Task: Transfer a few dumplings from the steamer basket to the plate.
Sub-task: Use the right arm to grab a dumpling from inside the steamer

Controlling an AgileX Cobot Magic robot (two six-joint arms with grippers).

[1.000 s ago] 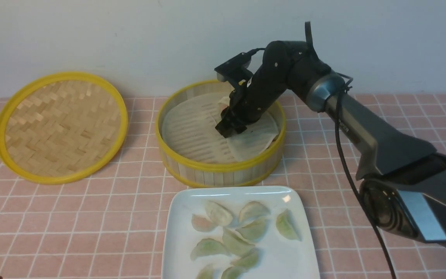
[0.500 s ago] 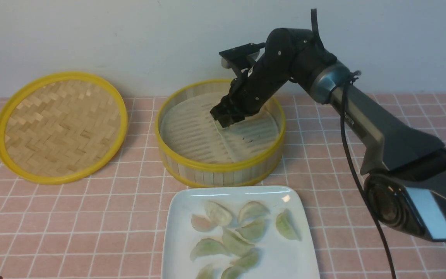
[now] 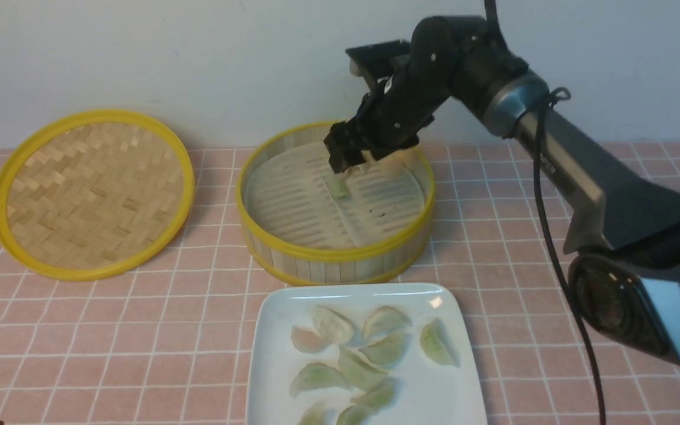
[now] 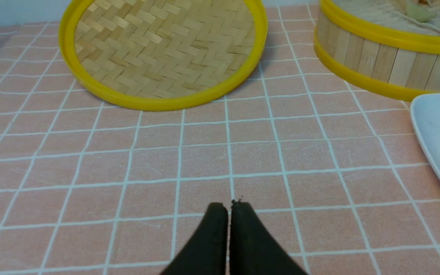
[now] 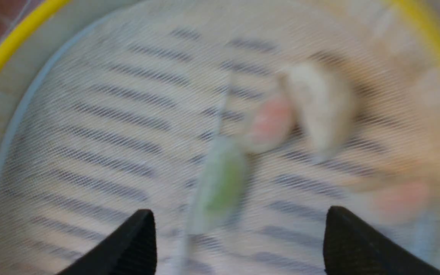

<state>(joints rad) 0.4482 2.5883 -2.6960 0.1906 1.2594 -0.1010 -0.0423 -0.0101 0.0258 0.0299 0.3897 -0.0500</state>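
Bamboo steamer basket (image 3: 337, 255), twelve o'clock: apparently picking; holding right jaws apart, empty, left jaws clenched; rising away from green dumpling (image 5: 224, 183).

One round, flat woven bamboo lid with a yellow rim (image 3: 93, 195) is at the left of the front view. One round, deep bamboo steamer basket with yellow rims (image 3: 336, 255) is at upper centre. One glossy white square plate (image 3: 428, 395) is at lower centre. Ten small, translucent crescent-shaped dumplings (image 3: 360, 369) show on the plate: one pinkish, nine whitish or pale green. Four more dumplings (image 5: 225, 185) are distinguishable in the basket: one green, one whitish, two pink, some blurred.
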